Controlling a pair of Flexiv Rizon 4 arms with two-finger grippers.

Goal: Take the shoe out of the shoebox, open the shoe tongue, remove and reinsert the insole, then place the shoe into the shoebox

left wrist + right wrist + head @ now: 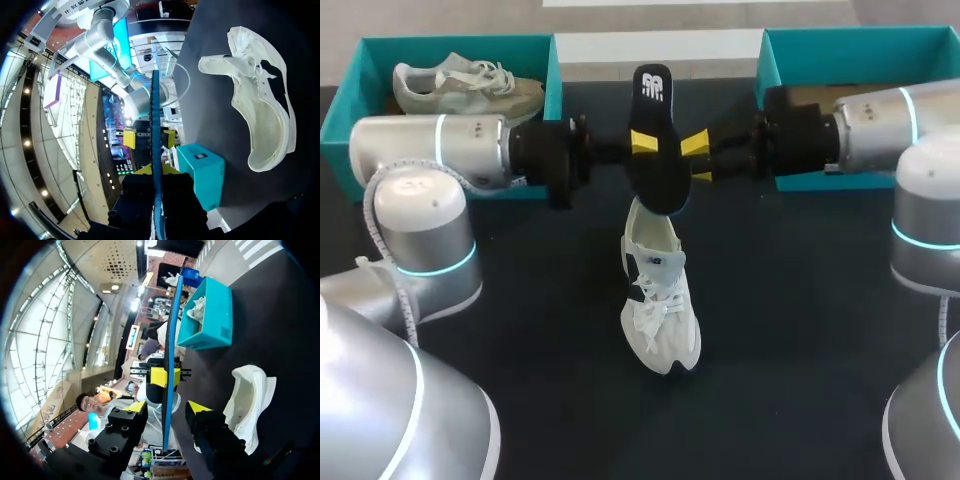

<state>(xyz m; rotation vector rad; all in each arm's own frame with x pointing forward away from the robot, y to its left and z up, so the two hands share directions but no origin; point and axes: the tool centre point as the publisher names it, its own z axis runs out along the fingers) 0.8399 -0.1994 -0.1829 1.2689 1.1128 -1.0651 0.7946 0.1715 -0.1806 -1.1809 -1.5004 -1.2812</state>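
Above the table's [800, 330] middle, the black insole [655, 125] hangs in the air between the two arms, its heel end pointing to the far edge. A white logo [653, 88] is printed on that heel end. The left gripper [642, 143] is clamped on one long edge of the insole; in the left wrist view the insole [156, 125] shows edge-on, running straight out from between the pinching fingers of that gripper [156, 170]. The right gripper [698, 160] stands at the opposite edge with its jaws spread, and in its own view the gripper [166, 409] has a yellow tip on either side of the insole [170, 340], neither touching it. Below the insole, the white shoe [658, 300] sits upright on the table, toe toward the near edge, laces loose. A dark tag [653, 262] lies on its tongue, its print too small to read. At the far left the teal left box [555, 70] holds a grey shoe [470, 88]. At the far right the right box [770, 60] is partly hidden by the arm. Each box carries a small label [225, 332] on its side, also unreadable.
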